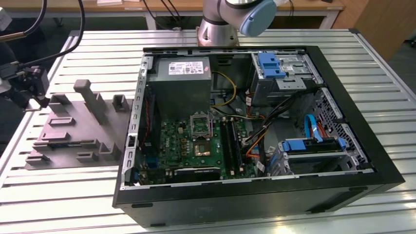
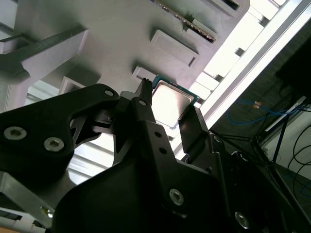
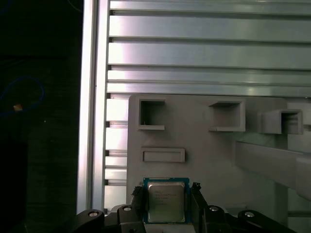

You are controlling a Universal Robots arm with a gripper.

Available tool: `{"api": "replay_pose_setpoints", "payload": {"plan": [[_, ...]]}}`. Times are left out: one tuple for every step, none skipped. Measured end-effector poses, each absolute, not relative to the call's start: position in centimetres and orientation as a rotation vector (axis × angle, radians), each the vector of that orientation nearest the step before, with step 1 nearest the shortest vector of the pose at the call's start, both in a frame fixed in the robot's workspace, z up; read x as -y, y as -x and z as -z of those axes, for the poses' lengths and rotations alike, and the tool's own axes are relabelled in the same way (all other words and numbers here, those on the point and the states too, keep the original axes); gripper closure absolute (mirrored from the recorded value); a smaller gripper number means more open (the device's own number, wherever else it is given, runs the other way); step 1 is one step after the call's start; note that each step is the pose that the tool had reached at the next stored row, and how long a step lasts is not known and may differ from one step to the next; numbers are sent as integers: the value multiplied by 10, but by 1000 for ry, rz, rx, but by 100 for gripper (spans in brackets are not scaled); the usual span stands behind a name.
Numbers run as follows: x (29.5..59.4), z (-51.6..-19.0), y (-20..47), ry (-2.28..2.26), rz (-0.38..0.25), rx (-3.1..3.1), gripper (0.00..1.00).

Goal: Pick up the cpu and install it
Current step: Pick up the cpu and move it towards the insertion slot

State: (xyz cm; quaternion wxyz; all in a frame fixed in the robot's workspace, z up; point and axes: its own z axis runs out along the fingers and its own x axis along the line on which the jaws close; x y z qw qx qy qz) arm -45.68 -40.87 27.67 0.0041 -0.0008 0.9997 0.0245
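Observation:
The cpu (image 3: 166,201) is a small flat square chip with a pale metal top and a green rim. It sits between the two black fingers of my gripper (image 3: 166,194), which press against its opposite edges. In the second wrist view the cpu (image 2: 170,101) shows the same way inside the gripper (image 2: 170,114). The grey fixture plate (image 3: 204,145) lies beneath it. In the exterior view the gripper (image 1: 29,92) hangs over the left end of the fixture plate (image 1: 71,141), far from the metal-framed socket (image 1: 200,125) on the green motherboard (image 1: 188,151).
The open black computer case (image 1: 260,195) lies on the slatted metal table (image 1: 65,195) at the exterior view's right. It holds a grey power supply box (image 1: 185,83), cables and blue drive brackets (image 1: 312,145). Upright posts (image 1: 87,95) rise from the fixture plate. The table's edge (image 3: 92,121) runs close by.

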Motion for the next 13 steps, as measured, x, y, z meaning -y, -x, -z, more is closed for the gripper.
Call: {"api": "replay_pose_setpoints", "payload": {"plan": [[409, -277, 457, 3, -77, -3132, 53], [409, -277, 457, 3, -77, -3132, 53], [409, -277, 457, 3, -77, -3132, 53], [408, -278, 457, 3, -76, -3132, 53], [408, -278, 457, 3, -76, -3132, 53], [408, -278, 457, 3, -76, -3132, 53], [408, -278, 457, 3, -76, -3133, 53], [408, -279, 457, 3, -76, -3133, 53], [408, -279, 457, 3, -76, -3133, 53], [408, -279, 457, 3, -76, -3133, 53], [408, -280, 457, 3, -76, -3133, 53], [408, -280, 457, 3, -76, -3132, 53], [408, -280, 457, 3, -76, -3132, 53]]}}
